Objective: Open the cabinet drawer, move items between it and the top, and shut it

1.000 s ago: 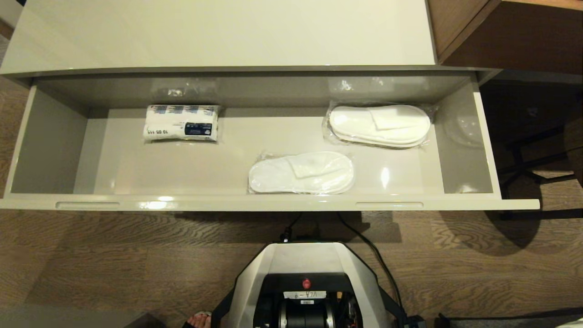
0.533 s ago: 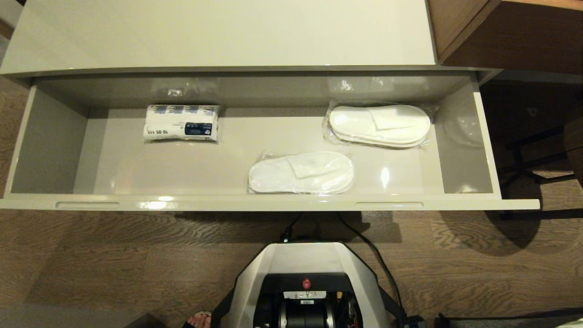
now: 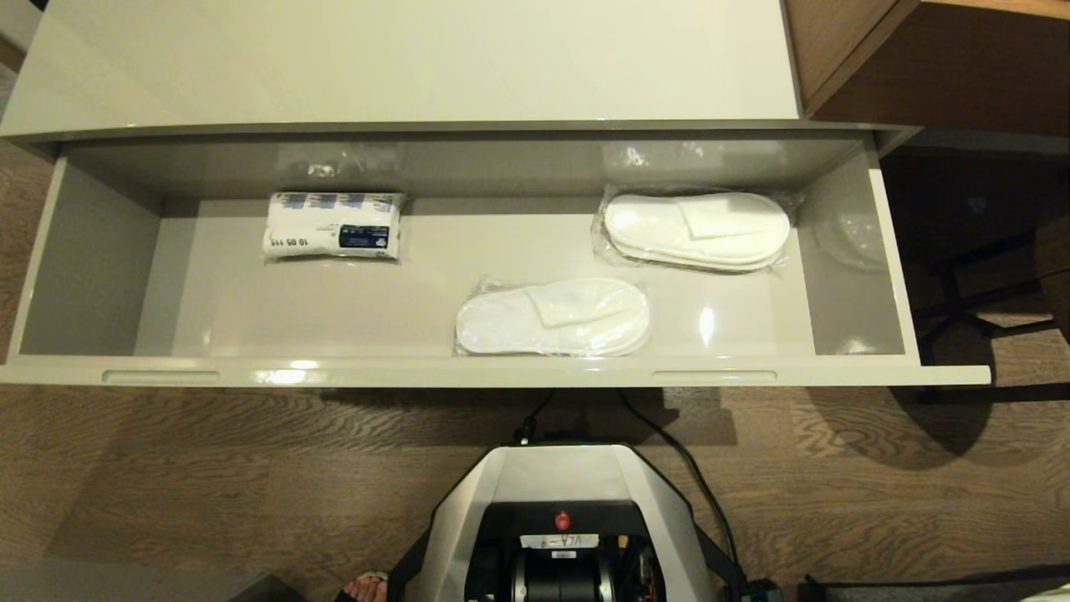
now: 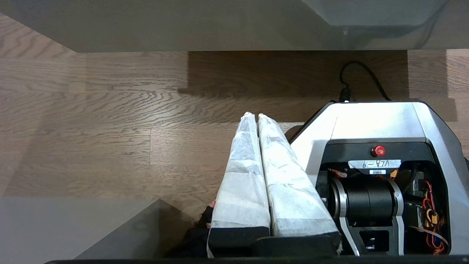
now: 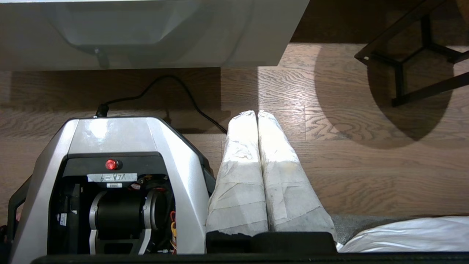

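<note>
The cabinet drawer [image 3: 493,372] stands pulled out wide below the cream top [image 3: 401,58], which is bare. Inside lie a wrapped white roll pack [image 3: 332,227] at the back left, one wrapped slipper pair [image 3: 553,318] near the front middle, and another slipper pair [image 3: 695,231] at the back right. Neither arm shows in the head view. My left gripper [image 4: 253,116] hangs shut and empty over the wood floor beside my base. My right gripper [image 5: 257,113] is likewise shut and empty on the base's other side.
My grey base [image 3: 562,518] stands on the wood floor just before the drawer front, with a black cable [image 3: 669,451] trailing from it. Brown wooden furniture [image 3: 928,58] adjoins the cabinet at the right, with a dark metal frame [image 3: 970,284] below. A person's toes [image 3: 365,588] show by the base.
</note>
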### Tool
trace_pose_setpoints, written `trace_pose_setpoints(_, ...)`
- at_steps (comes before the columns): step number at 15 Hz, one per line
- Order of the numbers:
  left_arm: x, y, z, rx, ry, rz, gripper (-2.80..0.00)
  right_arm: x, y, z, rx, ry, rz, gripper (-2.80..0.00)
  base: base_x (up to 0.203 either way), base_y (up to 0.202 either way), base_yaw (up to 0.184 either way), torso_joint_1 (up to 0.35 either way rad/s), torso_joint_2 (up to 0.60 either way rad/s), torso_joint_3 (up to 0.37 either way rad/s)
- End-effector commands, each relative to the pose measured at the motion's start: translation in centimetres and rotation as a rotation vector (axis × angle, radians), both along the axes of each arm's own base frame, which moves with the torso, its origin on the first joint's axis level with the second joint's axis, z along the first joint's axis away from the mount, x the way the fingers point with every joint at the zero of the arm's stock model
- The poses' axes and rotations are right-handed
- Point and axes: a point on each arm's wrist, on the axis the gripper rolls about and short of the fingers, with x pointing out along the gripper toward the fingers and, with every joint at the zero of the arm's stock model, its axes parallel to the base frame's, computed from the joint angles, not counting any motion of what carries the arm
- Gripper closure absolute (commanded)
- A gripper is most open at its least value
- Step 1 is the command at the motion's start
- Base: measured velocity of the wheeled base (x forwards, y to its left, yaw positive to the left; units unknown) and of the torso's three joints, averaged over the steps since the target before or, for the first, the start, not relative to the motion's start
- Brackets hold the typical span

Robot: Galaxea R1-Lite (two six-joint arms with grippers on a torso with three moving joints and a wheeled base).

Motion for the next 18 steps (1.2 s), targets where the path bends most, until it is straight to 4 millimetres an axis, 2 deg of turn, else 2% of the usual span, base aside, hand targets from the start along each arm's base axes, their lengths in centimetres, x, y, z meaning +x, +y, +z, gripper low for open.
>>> trace_pose_setpoints(1,0.01,0.0,0.01,0.0,0.001,-0.001,0.0,0.02,0.0,-0.04,0.0,0.002,0.001,0.0,0.0,0.0,0.0,0.0,0.0,0.0)
trace_pose_setpoints(18,0.01,0.0,0.01,0.0,0.001,-0.001,0.0,0.02,0.0,-0.03,0.0,0.001,0.0,0.0,0.0,0.0,0.0,0.0,0.0,0.0)
